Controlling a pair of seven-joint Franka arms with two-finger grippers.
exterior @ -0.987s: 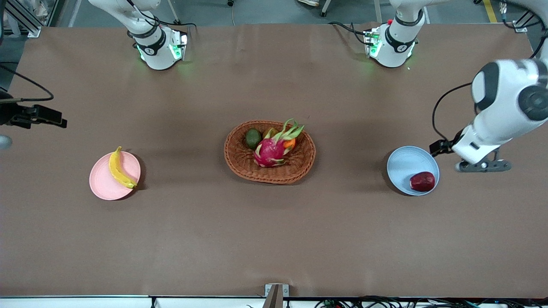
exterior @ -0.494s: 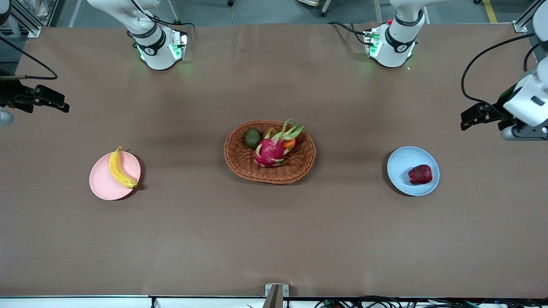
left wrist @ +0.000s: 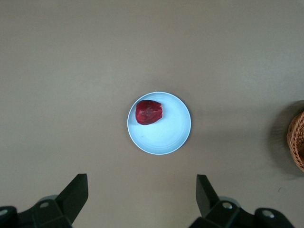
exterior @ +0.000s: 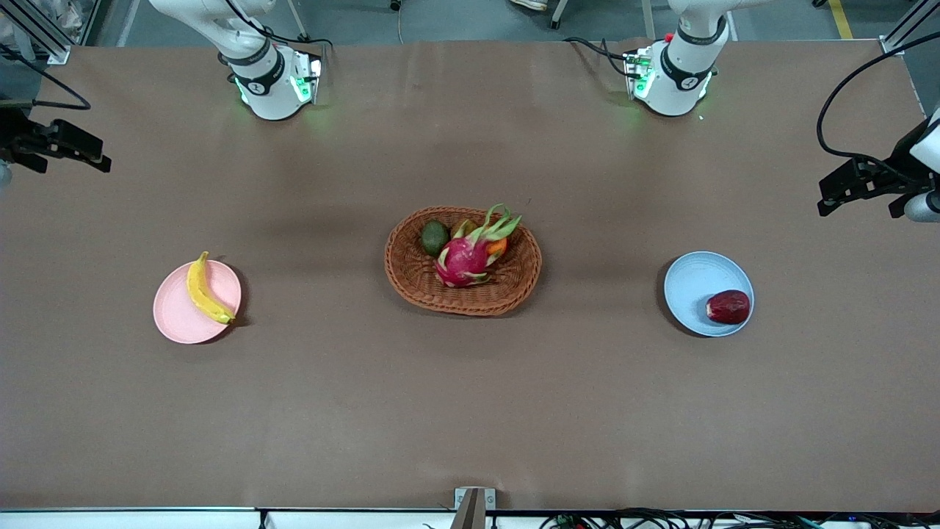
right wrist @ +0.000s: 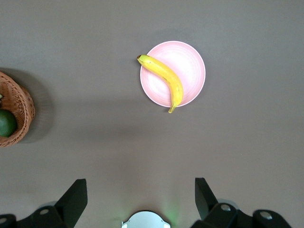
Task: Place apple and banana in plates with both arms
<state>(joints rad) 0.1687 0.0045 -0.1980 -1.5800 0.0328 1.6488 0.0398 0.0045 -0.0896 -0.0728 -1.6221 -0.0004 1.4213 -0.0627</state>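
Note:
The dark red apple (exterior: 728,306) lies on the light blue plate (exterior: 694,283), near its rim toward the left arm's end. The yellow banana (exterior: 205,289) lies across the pale pink plate (exterior: 180,319). My left gripper (left wrist: 141,186) is open and empty, high over bare table at the left arm's end, with the apple (left wrist: 149,112) and blue plate (left wrist: 166,135) in its view. My right gripper (right wrist: 141,187) is open and empty, high over bare table at the right arm's end, with the banana (right wrist: 164,78) and pink plate (right wrist: 190,64) in its view.
A brown wicker basket (exterior: 418,283) stands mid-table between the plates. It holds a pink dragon fruit (exterior: 464,261), a dark green avocado (exterior: 434,237) and an orange fruit. The arm bases (exterior: 272,84) stand along the table edge farthest from the front camera.
Both arms have lifted, the left far more than the right. The apple has shifted slightly on the blue plate. The banana has not moved.

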